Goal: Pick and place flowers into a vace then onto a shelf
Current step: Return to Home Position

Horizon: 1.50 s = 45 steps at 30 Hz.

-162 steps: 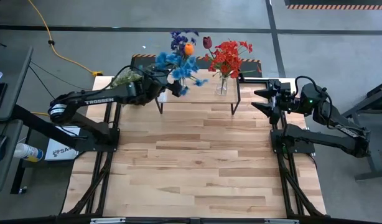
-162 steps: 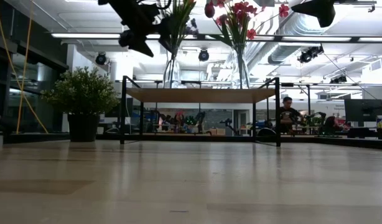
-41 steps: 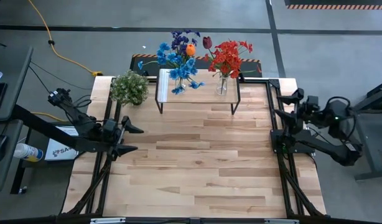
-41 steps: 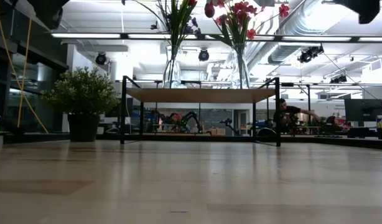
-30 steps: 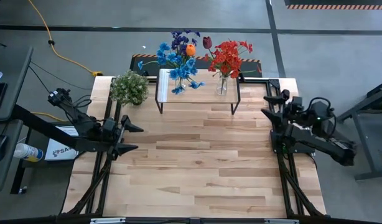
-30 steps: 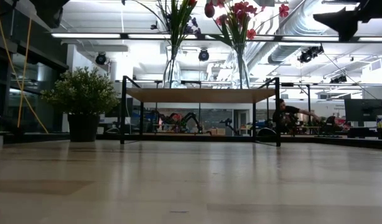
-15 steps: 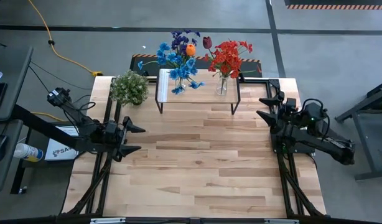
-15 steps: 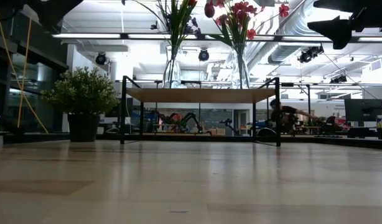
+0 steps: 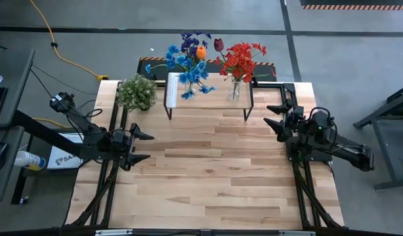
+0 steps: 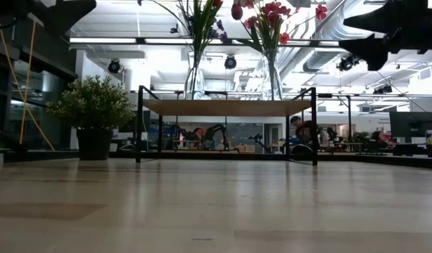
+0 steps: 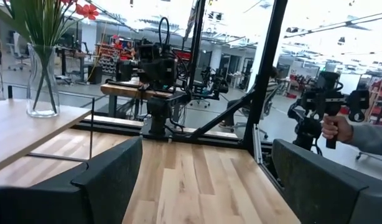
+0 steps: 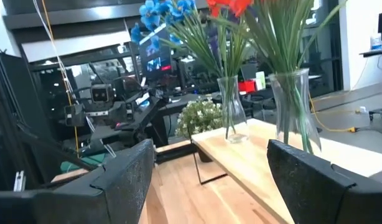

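The shelf [image 9: 214, 99] stands at the table's far middle on its thin black legs. Two glass vases rest on its top. The left vase [image 10: 193, 79] holds blue, purple and orange flowers [image 9: 188, 64]. The right vase [image 10: 271, 76] holds red and maroon flowers [image 9: 242, 60]. My left gripper [image 9: 146, 146] hovers open by the table's left edge, well short of the shelf, and its fingers frame bare table in its wrist view [image 11: 203, 180]. My right gripper [image 9: 272, 116] hovers open at the right edge, near the shelf's right end [image 12: 209, 180].
A bushy pale-green potted plant [image 9: 136, 92] stands on the table left of the shelf. Black frame rails run along both side edges of the table [image 9: 201, 183]. A person's hand with a handheld device [image 11: 340, 121] shows beyond the table's right side.
My right gripper has sunk, staying open. My left gripper has dropped slightly and turned a lot, still open. Shelf, vases and flowers have not moved.
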Available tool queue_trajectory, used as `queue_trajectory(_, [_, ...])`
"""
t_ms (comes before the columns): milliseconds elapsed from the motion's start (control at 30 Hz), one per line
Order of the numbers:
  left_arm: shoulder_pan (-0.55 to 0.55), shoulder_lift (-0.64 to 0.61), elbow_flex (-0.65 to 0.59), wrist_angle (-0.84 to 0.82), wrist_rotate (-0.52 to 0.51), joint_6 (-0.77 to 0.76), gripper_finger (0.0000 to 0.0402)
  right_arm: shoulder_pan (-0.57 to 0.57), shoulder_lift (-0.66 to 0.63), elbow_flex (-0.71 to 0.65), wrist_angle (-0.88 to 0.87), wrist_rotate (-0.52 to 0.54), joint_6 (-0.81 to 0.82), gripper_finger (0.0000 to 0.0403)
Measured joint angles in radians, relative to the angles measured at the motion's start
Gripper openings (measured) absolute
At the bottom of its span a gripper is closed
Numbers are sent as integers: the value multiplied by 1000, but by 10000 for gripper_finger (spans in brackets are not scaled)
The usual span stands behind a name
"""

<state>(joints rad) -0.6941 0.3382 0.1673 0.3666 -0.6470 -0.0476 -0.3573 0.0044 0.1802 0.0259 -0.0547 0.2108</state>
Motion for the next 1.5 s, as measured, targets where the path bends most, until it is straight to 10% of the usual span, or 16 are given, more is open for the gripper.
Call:
queue_trajectory(700, [0,192,-93,373,36,155,390,0,1,0,-5,8,-20,303])
queue_trajectory(1000, [0,182,-97,329,56,149,390,0,1,-167,233,-34,36,303])
queue_trajectory(1500, [14,159,-97,251,138,65,390,0,1,-148,158,-128,24,303])
